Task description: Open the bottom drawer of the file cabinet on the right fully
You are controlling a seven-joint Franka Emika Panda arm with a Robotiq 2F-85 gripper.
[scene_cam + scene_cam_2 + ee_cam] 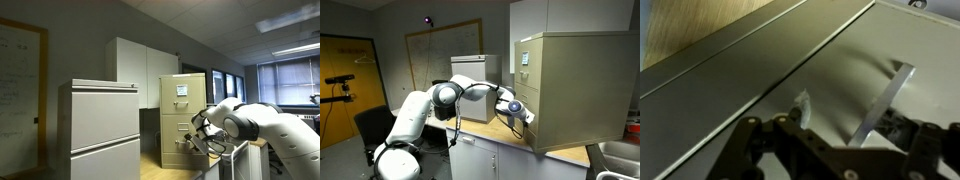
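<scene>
**Gripper (835, 142) spread at the file cabinet (582, 90), bottom drawer (531, 133) slightly open**

Dark fingers (748, 140) fill the lower edge of the wrist view, set wide apart and pinching nothing. Just beyond them lies a beige drawer front with a silvery handle (883, 100) slanting across it. The handle's near end comes down between the fingers; whether it touches them I cannot tell. A thin dark seam runs diagonally across the metal above, and wood grain (690, 30) shows in the top corner.

In both exterior views the white arm (417, 113) reaches to the front of the file cabinet, with the gripper (201, 135) low against it, close to the lower drawers. The bottom drawer (180, 152) sits slightly out from the drawers above it, at the foot of the cabinet. The cabinet stands on a wooden top (570, 157).

A grey cabinet (100, 125) with two broad drawers stands in the foreground of an exterior view, with white cupboards (145, 70) behind it. A whiteboard (445, 45) hangs on the far wall.
</scene>
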